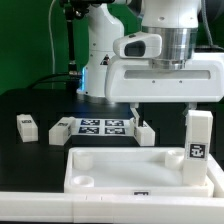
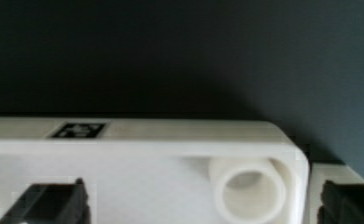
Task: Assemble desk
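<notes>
- Well forward on the black table (image 1: pixel 25 100), the desk's white rimmed tabletop (image 1: pixel 125 165) lies flat, tray side up, closest to the exterior camera.
- A round socket (image 1: pixel 85 181) shows in its near corner at the exterior view's left.
- The wrist view shows another corner of the tabletop (image 2: pixel 143 150) from close above. There is a round socket (image 2: pixel 250 187) there and a small black-and-white tag (image 2: pixel 76 128) on the rim.
- An upright leg (image 1: pixel 197 145), white, square in section and tagged, stands at the tabletop's corner on the exterior view's right. Whether it is seated in a socket cannot be told.
- Three more legs lie loose on the table beyond the tabletop:
  - the third leg (image 1: pixel 145 131) is just beside the marker board (image 1: pixel 100 126), at the exterior view's right end of it;
  - the second leg (image 1: pixel 60 130) is just beside the board's other end;
  - the outer leg (image 1: pixel 27 127) lies farther toward the exterior view's left.
- The gripper (image 1: pixel 163 110) hangs above the tabletop's far side, near the upright leg. Its dark fingers (image 2: pixel 51 200) are spread wide with nothing clamped between them. They do not touch the rim.
- A long white bar (image 1: pixel 30 210) runs along the tabletop's near side.
</notes>
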You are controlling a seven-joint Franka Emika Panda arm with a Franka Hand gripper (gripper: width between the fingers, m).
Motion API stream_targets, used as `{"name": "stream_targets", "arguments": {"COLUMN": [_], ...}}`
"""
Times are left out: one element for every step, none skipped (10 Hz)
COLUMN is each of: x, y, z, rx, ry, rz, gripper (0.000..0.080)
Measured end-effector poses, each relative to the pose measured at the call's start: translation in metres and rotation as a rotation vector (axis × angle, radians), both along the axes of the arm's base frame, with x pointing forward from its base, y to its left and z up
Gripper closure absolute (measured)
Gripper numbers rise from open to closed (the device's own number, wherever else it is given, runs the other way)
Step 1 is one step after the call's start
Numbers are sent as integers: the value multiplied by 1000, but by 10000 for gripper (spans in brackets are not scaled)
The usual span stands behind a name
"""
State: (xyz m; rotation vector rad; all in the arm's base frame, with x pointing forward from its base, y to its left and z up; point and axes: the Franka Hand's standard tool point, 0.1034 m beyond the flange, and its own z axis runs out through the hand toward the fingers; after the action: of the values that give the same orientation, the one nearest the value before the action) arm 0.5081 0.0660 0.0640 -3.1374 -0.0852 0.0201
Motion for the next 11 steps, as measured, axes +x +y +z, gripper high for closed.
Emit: {"name": "stream_targets", "arguments": {"x": [-21,-36,-49,-59,-57,-54,-59,-62,-61,-66,-69], "y": [-2,-5,-7,-10,-8,-8,-8,-12,-10,-9,-12], "z": [-7,-11,-17,-21,-20,-19,-21,-22,-22,-21,-19], "rx": [-2,-3,-5,-7,-6,-5,-6,-1,-2,-2,-3], "ry": [5,-1,-13,4,33,27,67,160,218,276,364], "rz": [17,41,42,37,38,38,39,39,31,30,17], "gripper": [151,151,151,151,151,151,151,151,151,151,151]}}
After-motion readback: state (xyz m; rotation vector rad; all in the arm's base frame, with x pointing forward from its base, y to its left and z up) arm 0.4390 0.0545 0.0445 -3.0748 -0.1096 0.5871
